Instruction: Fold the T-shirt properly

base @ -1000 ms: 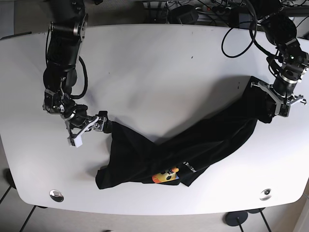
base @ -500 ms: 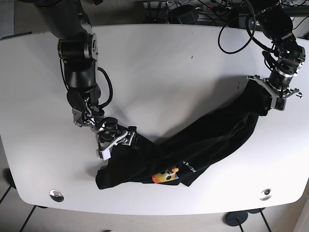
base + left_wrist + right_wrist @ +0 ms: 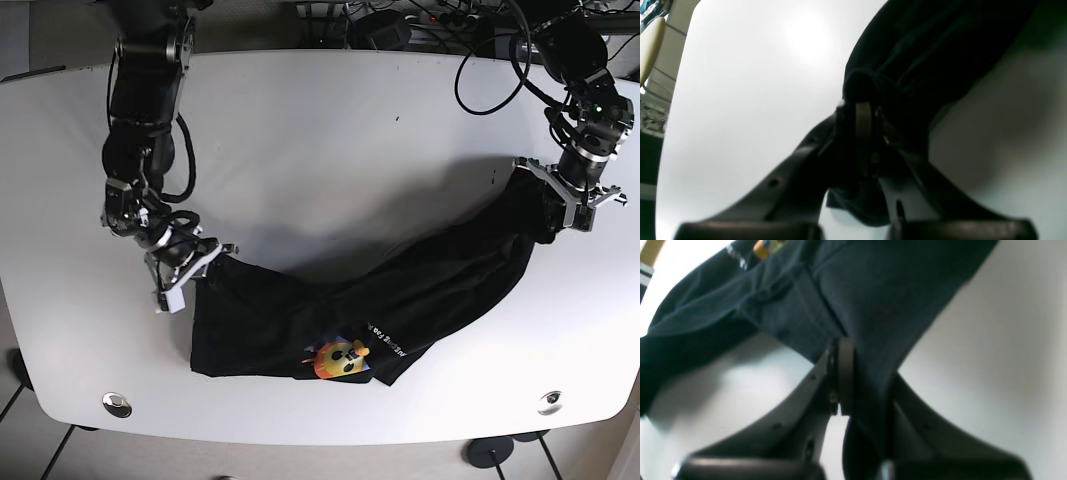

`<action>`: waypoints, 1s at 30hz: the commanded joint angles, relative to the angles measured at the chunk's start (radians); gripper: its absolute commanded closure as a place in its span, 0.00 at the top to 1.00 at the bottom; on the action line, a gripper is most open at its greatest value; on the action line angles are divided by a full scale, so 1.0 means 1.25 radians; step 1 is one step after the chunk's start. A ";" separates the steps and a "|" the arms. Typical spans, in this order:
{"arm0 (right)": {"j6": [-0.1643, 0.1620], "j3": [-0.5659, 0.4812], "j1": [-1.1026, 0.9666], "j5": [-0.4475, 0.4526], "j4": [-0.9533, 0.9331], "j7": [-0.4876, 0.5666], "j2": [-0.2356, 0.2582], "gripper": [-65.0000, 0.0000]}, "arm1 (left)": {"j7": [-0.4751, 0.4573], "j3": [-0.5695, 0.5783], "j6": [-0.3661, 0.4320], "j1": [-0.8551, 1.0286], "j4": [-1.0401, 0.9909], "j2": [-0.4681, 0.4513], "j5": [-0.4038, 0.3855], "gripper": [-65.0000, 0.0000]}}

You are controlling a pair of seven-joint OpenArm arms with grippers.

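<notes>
A black T-shirt (image 3: 400,290) sags between the left claw (image 3: 575,195) and right claw (image 3: 190,262), each clamped on a corner, and could slip free if pulled tighter.

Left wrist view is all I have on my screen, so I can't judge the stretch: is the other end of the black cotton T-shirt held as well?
Observer: Yes. The right gripper is shut on the black cotton T-shirt.
Operator: Is the shirt flat between the arms?
Observer: No, it sags in a bunched band across the white table.
Operator: Any print showing?
Observer: A yellow-orange cartoon graphic faces up near the front edge.
Operator: And my side?
Observer: The left gripper grips near the table's edge.
</notes>
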 commanded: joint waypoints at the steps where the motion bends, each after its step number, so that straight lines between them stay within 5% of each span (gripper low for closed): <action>1: 0.009 0.034 -0.043 0.012 0.147 -0.028 0.010 0.03 | 0.019 -0.003 0.004 -0.014 0.009 -0.016 -0.066 0.00; 9: 0.010 0.205 -0.346 0.022 0.536 -0.124 0.022 0.03 | 0.178 0.001 0.004 -0.031 0.022 0.020 -0.190 0.00; 12: 0.010 0.293 -0.435 0.109 0.528 -0.124 0.023 0.03 | 0.218 -0.003 0.004 0.025 0.045 0.024 -0.193 0.00; 15: 0.010 0.341 -0.519 0.201 0.522 -0.124 0.022 0.03 | 0.158 -0.013 0.004 0.109 -0.005 0.019 -0.190 0.00; 23: 0.010 0.341 -0.539 0.238 0.522 -0.125 0.021 0.03 | 0.131 -0.091 0.004 0.185 -0.030 0.003 -0.197 0.00; 30: 0.001 0.276 -0.395 0.236 0.517 -0.126 0.049 0.03 | 0.215 -0.068 0.004 -0.046 0.018 0.006 -0.190 0.00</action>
